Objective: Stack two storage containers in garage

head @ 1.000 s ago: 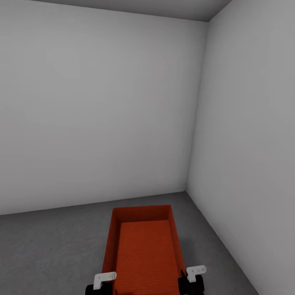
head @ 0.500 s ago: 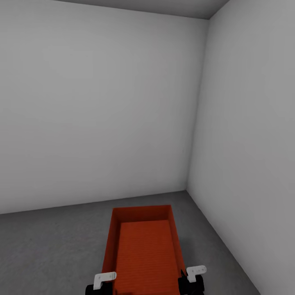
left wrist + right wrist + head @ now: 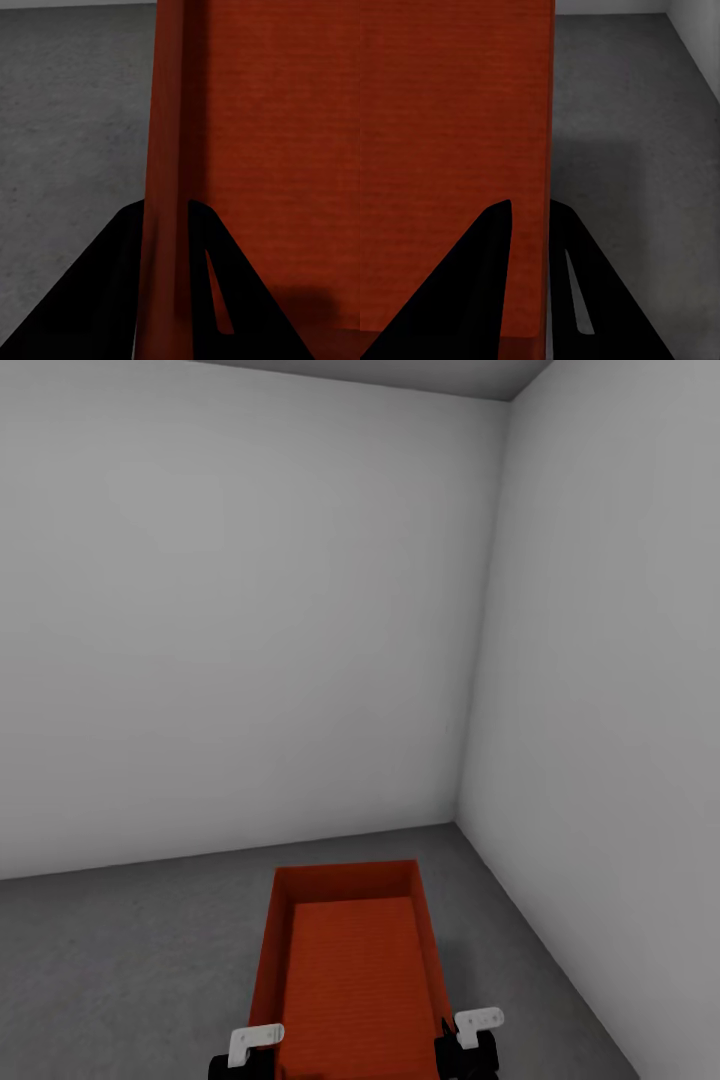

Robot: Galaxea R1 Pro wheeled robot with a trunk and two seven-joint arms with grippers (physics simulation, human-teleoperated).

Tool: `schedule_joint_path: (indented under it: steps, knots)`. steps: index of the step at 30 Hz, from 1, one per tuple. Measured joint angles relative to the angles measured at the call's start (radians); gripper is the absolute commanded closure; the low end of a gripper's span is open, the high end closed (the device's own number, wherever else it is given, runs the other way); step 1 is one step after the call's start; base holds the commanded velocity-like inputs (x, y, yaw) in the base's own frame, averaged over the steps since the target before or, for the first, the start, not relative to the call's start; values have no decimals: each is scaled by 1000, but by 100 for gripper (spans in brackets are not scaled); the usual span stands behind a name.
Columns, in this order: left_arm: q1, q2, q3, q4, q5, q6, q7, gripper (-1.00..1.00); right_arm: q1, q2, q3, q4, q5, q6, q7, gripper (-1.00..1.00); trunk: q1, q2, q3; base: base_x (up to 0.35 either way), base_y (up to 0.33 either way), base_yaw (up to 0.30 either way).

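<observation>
One orange-red open-top storage container [image 3: 350, 960] sits low in the head view, its long side pointing away from me toward the garage's corner. My left gripper [image 3: 255, 1050] is shut on its left wall near the close end, and my right gripper [image 3: 470, 1035] is shut on its right wall. In the left wrist view the black fingers [image 3: 112, 300] pinch the thin wall [image 3: 169, 112]. The right wrist view shows the same grip [image 3: 531, 240] on the container's other wall [image 3: 544, 112]. The dark grey concrete floor [image 3: 120, 960] lies below, with the container's shadow [image 3: 607, 165] on it.
Plain grey-white walls meet in a corner [image 3: 458, 800] just beyond the container's far end. The right wall [image 3: 600, 760] runs close along the container's right side. Open concrete floor [image 3: 67, 112] stretches to the left.
The head view has tilted slightly, so less ceiling shows at the top. The container and both grippers keep the same place in the picture.
</observation>
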Motion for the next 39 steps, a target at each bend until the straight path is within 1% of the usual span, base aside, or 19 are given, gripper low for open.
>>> schedule_joint_path:
  steps: [3,24,32,39]
  knots:
    - [0,0,1,0,1,0,0,100,-1,0,-1,-1,4,3,0,100,12,-21,-9,0,0,0]
    - [0,0,1,-1,-2,0,0,100,0,0,0,0,-1,-2,0,100,92,-168,-75,0,0,0]
    - [0,0,1,-1,-2,0,1,100,0,0,0,0,0,-2,0,100,92,-168,-75,0,0,0]
    - [0,0,0,0,-1,0,1,100,0,0,-1,0,0,-2,0,100,119,-217,-97,0,0,0]
